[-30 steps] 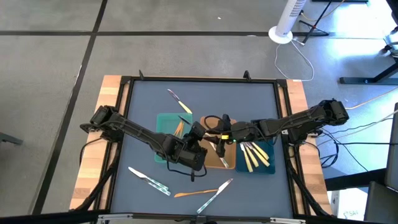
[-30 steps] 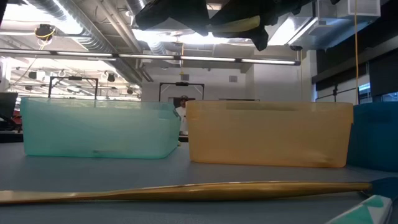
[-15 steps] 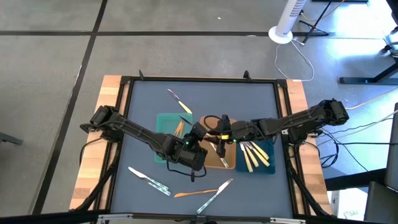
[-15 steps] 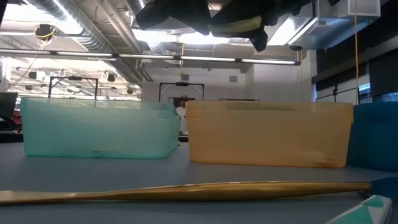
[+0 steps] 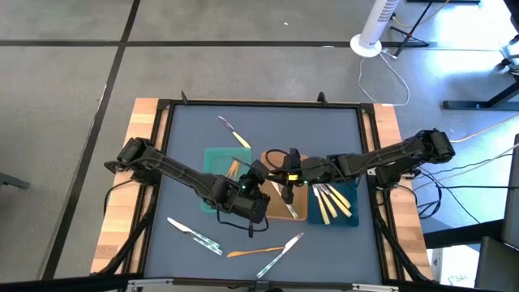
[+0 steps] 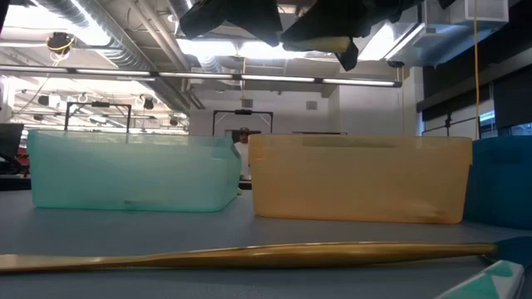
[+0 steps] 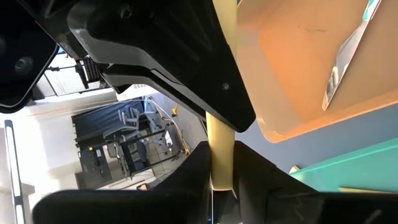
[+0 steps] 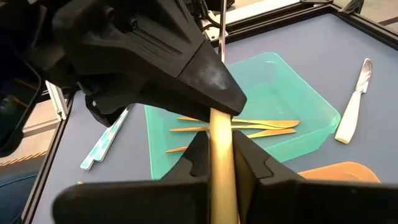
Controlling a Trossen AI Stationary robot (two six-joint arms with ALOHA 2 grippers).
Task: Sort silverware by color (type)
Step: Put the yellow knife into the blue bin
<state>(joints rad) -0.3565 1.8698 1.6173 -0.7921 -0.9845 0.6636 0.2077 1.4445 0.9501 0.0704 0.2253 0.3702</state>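
Observation:
A yellow-handled utensil (image 6: 320, 41) hangs in the air between my two grippers, above the tan tray (image 5: 298, 212). My left gripper (image 7: 221, 171) comes from the table's left and is shut on its handle. My right gripper (image 8: 221, 155) comes from the right, nose to nose with the left one, and is shut on the same handle. The utensil's tip sticks out past the left gripper. Gold utensils (image 8: 249, 126) lie in the teal tray (image 5: 215, 162). Yellow-handled ones (image 5: 332, 203) lie in the dark-blue tray (image 5: 357, 195). My left gripper pinches the yellow handle (image 7: 221, 146) between its two fingers, slanting down from the table's left. The handle runs on out of the fingers toward the right gripper and is lifted clear of the trays. My right gripper pinches the same yellow handle (image 8: 221, 127) between its two fingers, slanting down from the table's right, with the fingers along the handle. The end of the utensil it has is the one away from the tip.
Loose on the mat lie a yellow-handled knife (image 5: 233, 132) at the far side, two teal-patterned utensils (image 5: 195, 235) at the near left, and a gold one (image 5: 250, 252) crossed by a silver one (image 5: 284, 250) near the front edge. One utensil (image 7: 341, 68) lies in the tan tray.
In the low view the dark fingers overhead have drawn in around the yellow handle, of which less shows now: my right gripper has shut on it. Both arms have stayed in place, and the utensil has not moved.

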